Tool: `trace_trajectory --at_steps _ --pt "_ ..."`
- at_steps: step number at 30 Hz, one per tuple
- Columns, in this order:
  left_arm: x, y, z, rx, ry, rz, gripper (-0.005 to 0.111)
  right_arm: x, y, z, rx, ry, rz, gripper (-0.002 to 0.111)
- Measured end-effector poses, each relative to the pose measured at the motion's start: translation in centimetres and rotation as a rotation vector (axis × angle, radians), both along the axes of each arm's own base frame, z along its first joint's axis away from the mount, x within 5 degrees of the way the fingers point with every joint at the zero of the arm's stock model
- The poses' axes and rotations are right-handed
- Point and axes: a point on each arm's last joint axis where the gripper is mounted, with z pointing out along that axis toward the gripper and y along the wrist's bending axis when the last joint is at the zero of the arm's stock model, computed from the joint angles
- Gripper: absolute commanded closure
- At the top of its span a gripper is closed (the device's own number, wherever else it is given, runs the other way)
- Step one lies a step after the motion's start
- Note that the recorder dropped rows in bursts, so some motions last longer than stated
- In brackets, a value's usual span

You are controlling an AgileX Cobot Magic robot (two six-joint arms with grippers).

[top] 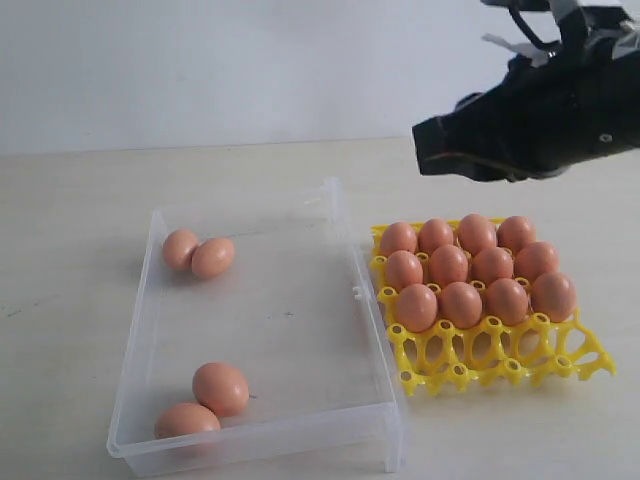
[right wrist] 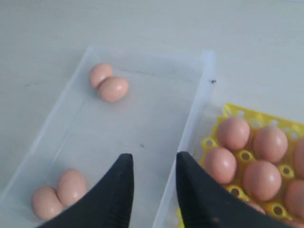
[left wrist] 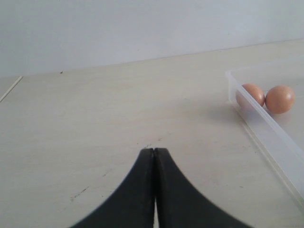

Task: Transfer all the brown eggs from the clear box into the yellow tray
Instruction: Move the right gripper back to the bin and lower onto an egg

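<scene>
R gripper (right wrist: 153,161) hung in air above box/tray edge, black jaws apart, nothing gripped. L gripper (left wrist: 154,152) well above table (top: 80,200), jaws pressed together. Four smooth brown eggs (top: 213,257) lay in clear shallow plastic box (top: 370,330), in touching pairs at 2 corners. Twelve sat in bright yellow lattice egg tray (top: 500,365) beside it.

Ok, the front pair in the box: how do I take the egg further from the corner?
Come from straight above and pinch the egg across its short middle, on the two sides clear of its neighbour, which touches it on the corner side. The box walls hinder a sideways approach.
</scene>
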Motion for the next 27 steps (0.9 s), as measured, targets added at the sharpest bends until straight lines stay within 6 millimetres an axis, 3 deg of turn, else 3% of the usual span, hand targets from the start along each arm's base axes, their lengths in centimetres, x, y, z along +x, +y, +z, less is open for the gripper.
trace_trajectory --at_steps 4,9,10,14,21,27 --pt "0.0 0.0 0.0 0.0 0.0 0.0 0.107 1.3 3.5 -0.2 -0.005 0.015 0.086 0.062" --pt "0.0 0.0 0.0 0.0 0.0 0.0 0.107 3.5 10.3 -3.6 -0.073 0.139 0.236 0.062" --pt "0.0 0.0 0.0 0.0 0.0 0.0 0.107 4.0 12.0 -5.1 -0.104 0.194 0.277 0.062" --pt "0.0 0.0 0.0 0.0 0.0 0.0 0.107 4.1 16.2 -8.0 -0.182 0.328 0.401 0.058" --pt "0.0 0.0 0.0 0.0 0.0 0.0 0.107 3.0 21.0 -8.9 -0.235 0.371 0.543 0.054" --pt "0.0 0.0 0.0 0.0 0.0 0.0 0.107 2.8 22.7 -9.8 -0.304 0.361 0.599 0.054"
